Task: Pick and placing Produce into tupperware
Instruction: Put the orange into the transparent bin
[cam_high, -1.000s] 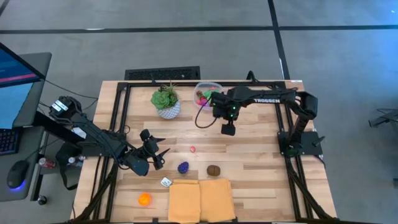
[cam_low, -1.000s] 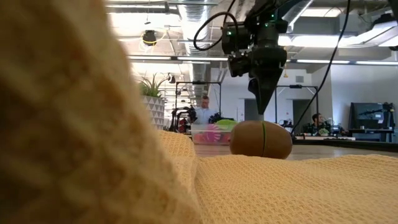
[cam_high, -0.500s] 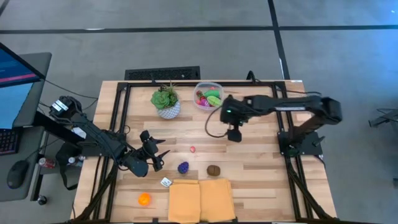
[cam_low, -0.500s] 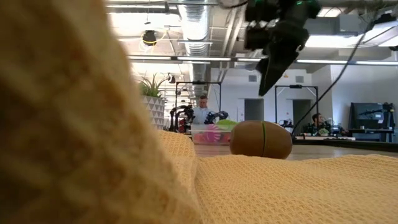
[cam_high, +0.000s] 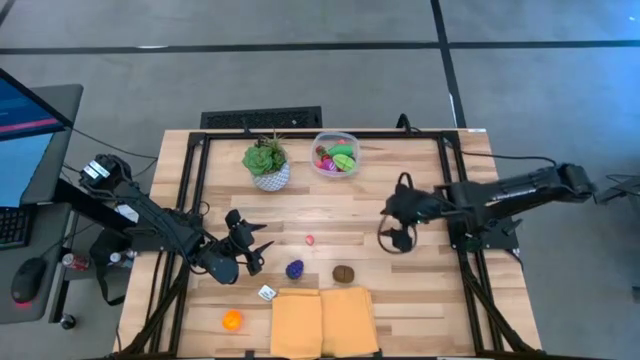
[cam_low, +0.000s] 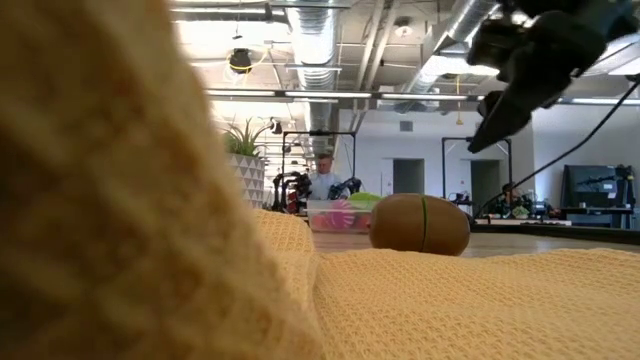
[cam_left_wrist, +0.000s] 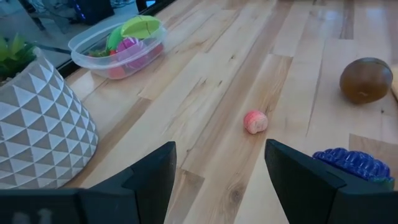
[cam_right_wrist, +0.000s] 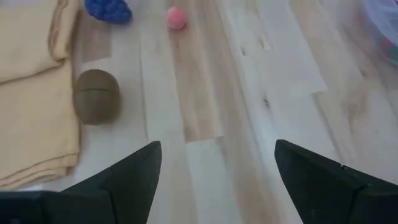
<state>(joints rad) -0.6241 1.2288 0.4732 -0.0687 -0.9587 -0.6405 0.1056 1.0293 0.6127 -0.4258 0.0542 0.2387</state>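
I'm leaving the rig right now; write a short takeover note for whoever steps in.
Left gripper: open, empty, low near the purple fruit.
Right gripper: open, empty, above bare table on the right.
Tupperware: at the back beside the plant pot, holding several pieces.
Left to do: pink piece, purple fruit, brown kiwi, orange fruit.

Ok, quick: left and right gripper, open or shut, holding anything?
Left gripper: open, empty, low by the purple fruit.
Right gripper: open, empty, above bare table.
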